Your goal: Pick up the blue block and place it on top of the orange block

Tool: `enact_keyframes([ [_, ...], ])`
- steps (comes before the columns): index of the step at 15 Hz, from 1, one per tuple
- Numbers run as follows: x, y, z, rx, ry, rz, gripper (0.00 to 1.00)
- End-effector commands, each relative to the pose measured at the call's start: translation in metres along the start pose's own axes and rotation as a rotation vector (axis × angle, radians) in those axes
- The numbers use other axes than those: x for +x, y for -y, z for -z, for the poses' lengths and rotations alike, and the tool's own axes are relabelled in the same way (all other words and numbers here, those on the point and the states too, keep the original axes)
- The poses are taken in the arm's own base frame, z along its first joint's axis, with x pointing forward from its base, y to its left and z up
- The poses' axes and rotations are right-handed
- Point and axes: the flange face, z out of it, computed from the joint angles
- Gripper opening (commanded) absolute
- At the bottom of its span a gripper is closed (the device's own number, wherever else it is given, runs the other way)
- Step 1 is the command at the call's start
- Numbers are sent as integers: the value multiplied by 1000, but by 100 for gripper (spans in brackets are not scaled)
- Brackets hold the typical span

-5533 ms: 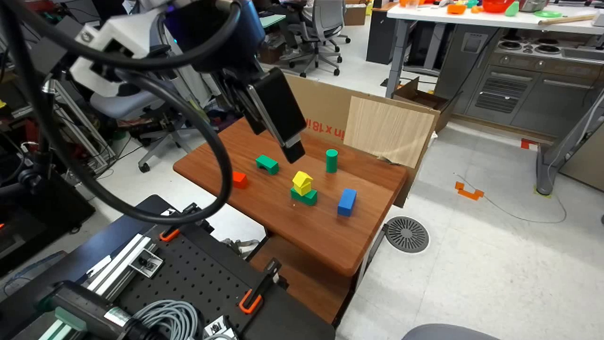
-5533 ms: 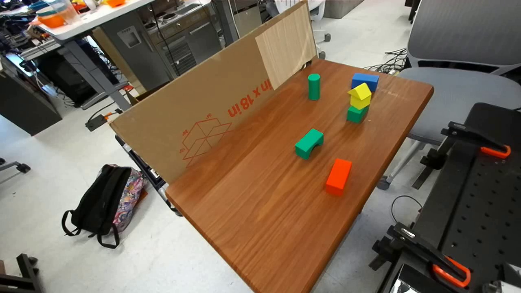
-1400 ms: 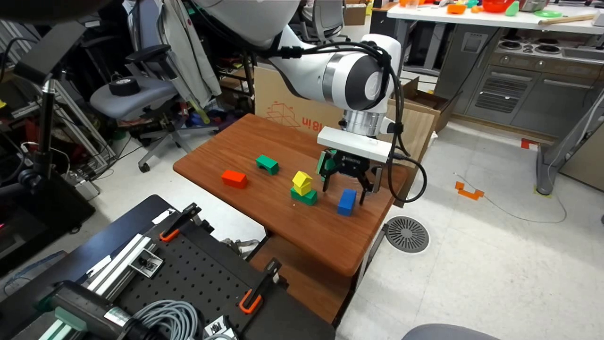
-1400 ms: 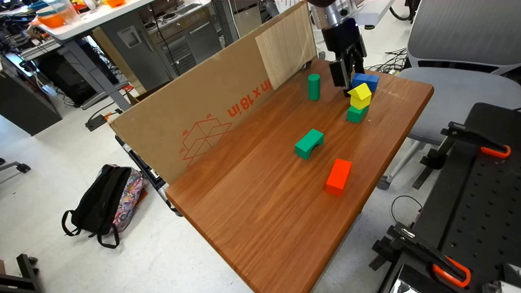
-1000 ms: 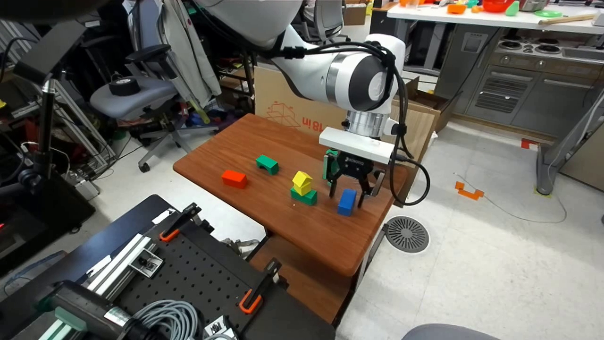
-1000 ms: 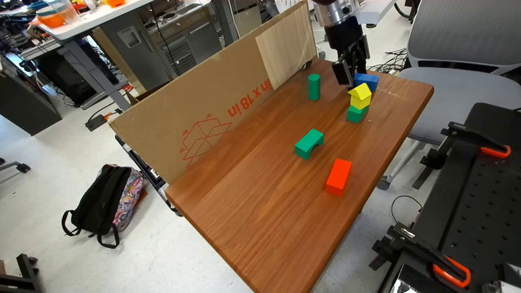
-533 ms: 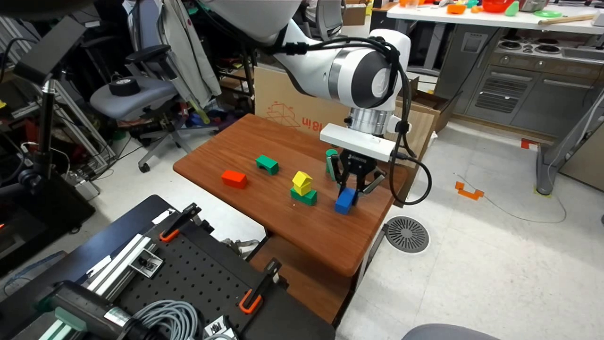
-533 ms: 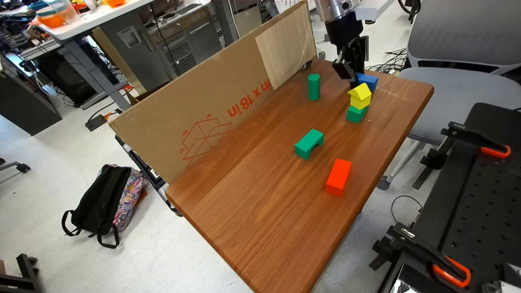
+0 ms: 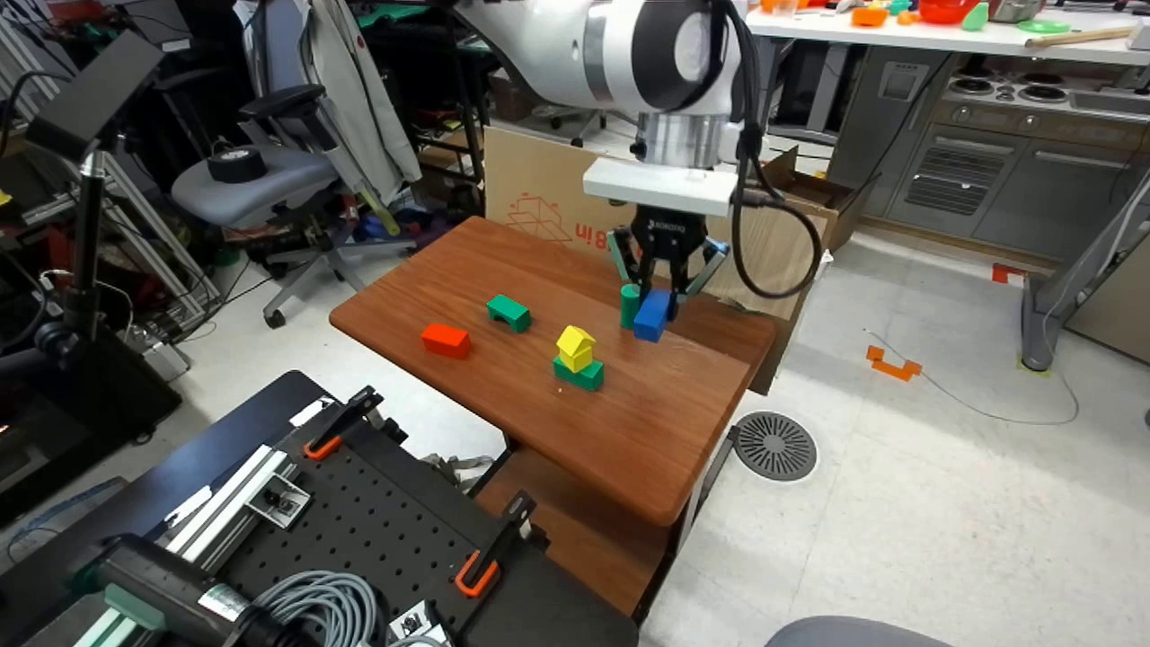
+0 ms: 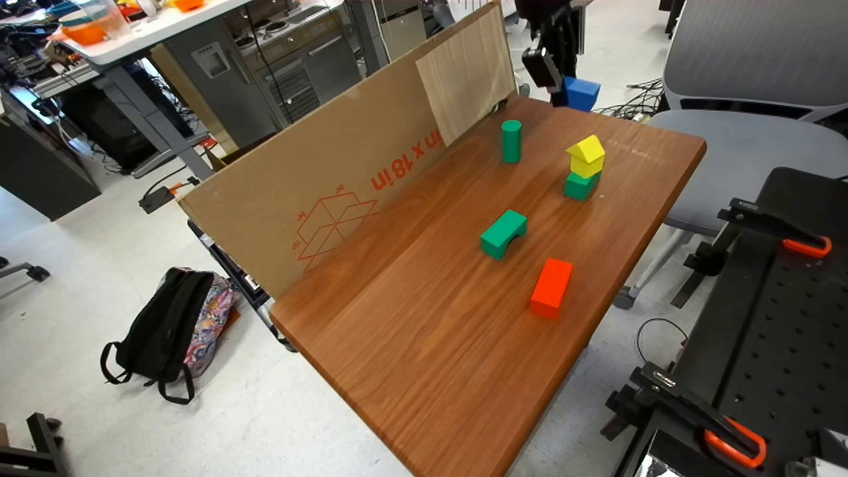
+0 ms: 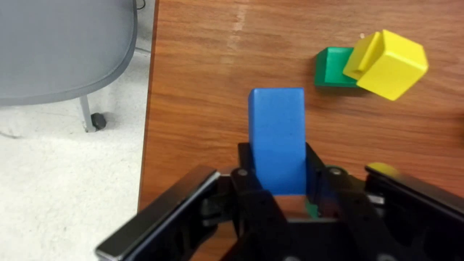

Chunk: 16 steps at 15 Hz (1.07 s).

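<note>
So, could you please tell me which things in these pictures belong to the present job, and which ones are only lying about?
For the job:
blue block, held
end effector, gripping it
orange block, where the blue one should go

Just lying about:
green cylinder
green arch
yellow roof on yellow block on green block
backpack

I see smooth, grained wood on the table (image 9: 629, 440), matt cardboard in the far panel (image 9: 564, 182) — and satin-smooth faces on the blue block (image 11: 278, 141); the wrist collar (image 9: 685, 140) is shiny metal.
</note>
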Motion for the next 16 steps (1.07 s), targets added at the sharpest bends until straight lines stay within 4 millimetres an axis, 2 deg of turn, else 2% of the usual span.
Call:
enact_keyframes([
  [1, -23, 56, 54, -126, -50, 124, 8],
  [3, -29, 94, 71, -196, -59, 205, 8],
  [5, -31, 135, 75, -254, -61, 299, 8],
  [8, -32, 194, 65, -310, -67, 469, 8],
  [10, -33, 228, 49, -332, -76, 576, 8],
  [13, -39, 265, 26, -348, -87, 733, 8],
  [16, -46, 281, 9, -362, -75, 844, 8],
])
